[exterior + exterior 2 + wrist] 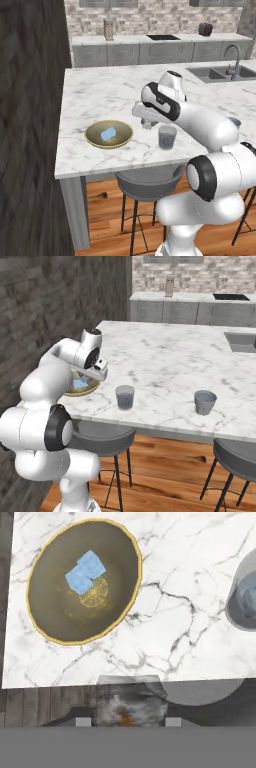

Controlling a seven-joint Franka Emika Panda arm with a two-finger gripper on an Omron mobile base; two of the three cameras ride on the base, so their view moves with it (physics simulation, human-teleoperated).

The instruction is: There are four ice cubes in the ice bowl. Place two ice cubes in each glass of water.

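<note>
The brassy ice bowl (50,607) lies at the upper left of the hand view with two pale blue ice cubes (85,572) touching each other inside. My gripper (128,721) is shut on a translucent ice cube (129,694). It hovers above the counter between the ice bowl (95,136) and the nearer glass of water (167,137), also seen as the gripper (146,122). The bowl's ice cubes (108,133) show in the left base view. The other glass (205,402) stands farther right, and the nearer glass (125,397) sits close to the arm. My arm hides part of the bowl (82,388).
A dark wall runs along the counter's left end. The sink (220,74) with its faucet (235,55) is at the back right. Round stools (147,182) stand under the counter's front edge (125,167). Bare marble lies behind the bowl and glasses.
</note>
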